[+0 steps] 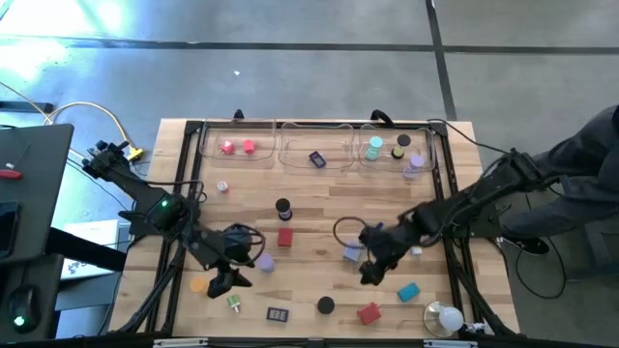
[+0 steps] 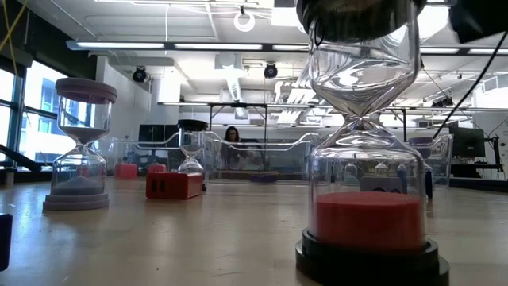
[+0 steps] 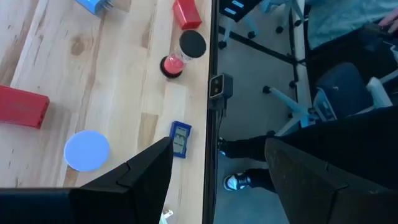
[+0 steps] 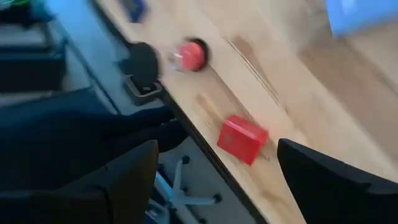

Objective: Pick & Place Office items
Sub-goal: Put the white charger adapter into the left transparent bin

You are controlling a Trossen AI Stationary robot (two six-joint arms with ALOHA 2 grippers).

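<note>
Red block (image 4: pixel 242 138) on table edge — below open right end effector (image 4: pixel 214 180) fingers.

Beneath the left claw (image 1: pixel 224 274), whatever lies on the table (image 1: pixel 309 208) is hidden overhead. Near the right claw (image 4: pixel 214 180), a red block (image 4: pixel 242 138) and a black-capped timer (image 4: pixel 166 59) are motion-blurred.

wooden table (image 1: pixel 309 217) | clear trays (image 1: pixel 309 155) along far edge | white bulb (image 1: pixel 446 317) near corner | person (image 2: pixel 232 134) in background
</note>
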